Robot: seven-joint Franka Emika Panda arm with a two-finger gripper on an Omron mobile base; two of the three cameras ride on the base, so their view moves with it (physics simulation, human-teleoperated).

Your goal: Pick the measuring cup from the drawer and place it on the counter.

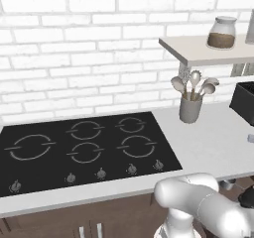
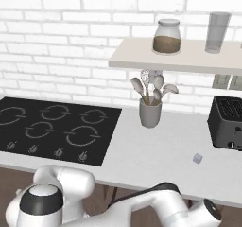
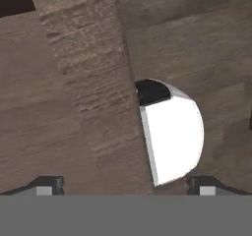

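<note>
Your gripper [image 3: 125, 186] pointed at brown wood, its 2 fingertips [image 3: 47, 185] spread wide at the bottom corners of the hand view. Where the measuring cup lay, and its handle's axis, couldn't be told. The counter [image 2: 156, 155] sat mid-frame in the right base view.

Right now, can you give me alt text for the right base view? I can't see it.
A pale counter runs past a black cooktop, with a grey spoon holder, a black toaster and a small pale cube; above, a shelf carries a jar and a glass.
</note>
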